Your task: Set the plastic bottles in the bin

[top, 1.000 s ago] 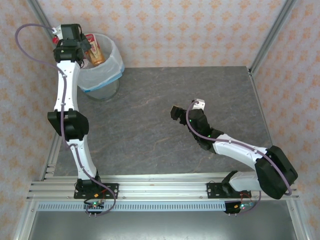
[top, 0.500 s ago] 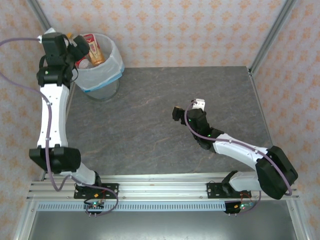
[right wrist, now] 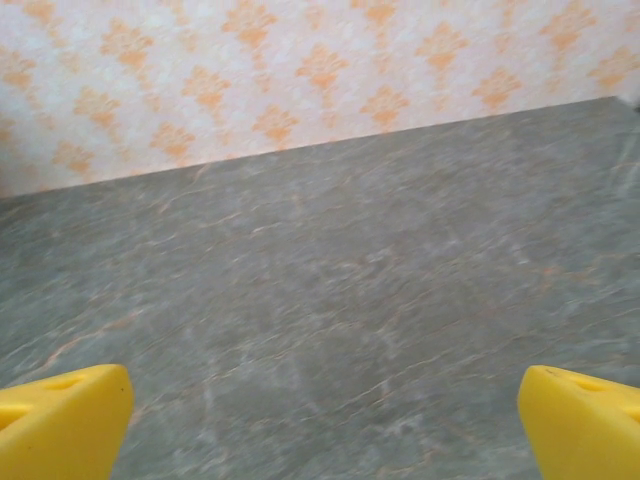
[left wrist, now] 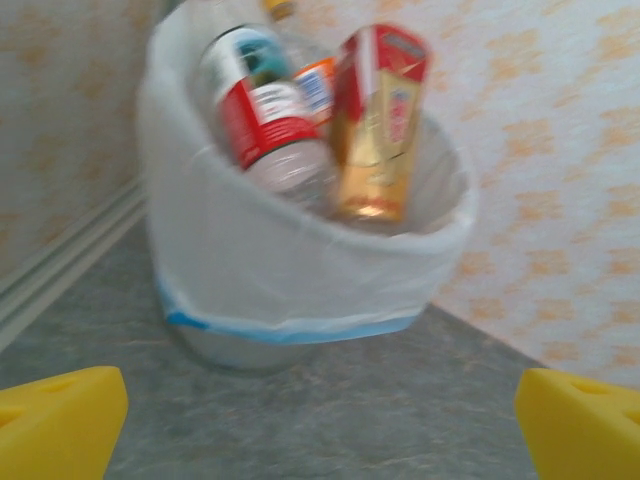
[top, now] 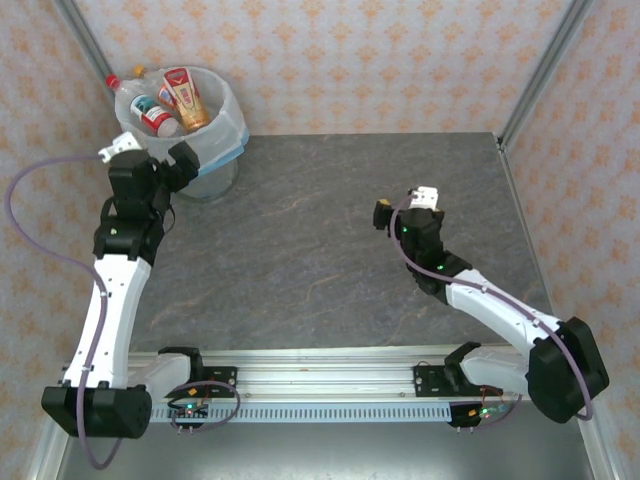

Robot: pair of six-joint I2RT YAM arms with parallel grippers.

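the plastic bottles (left wrist: 270,120) are found in the bin (left wrist: 300,290), upright or slightly tilted, tops poking above the rim (a red-labelled clear one leans beside a brown bottle (left wrist: 378,120)). the bin is set at the far left corner of the desk (top: 330,190), just beyond the left claw (top: 172,165), whose fingers are spread wide on nothing. the right claw (top: 385,213), likewise spread and empty, is held well apart to the right, so the left arm is judged the nearer.

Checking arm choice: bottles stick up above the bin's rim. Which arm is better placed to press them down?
Probably left. The left gripper is open right beside the round grey white-lined bin, facing the protruding red-labelled clear plastic bottle. The right gripper, open, sits over the grey table, far from it.
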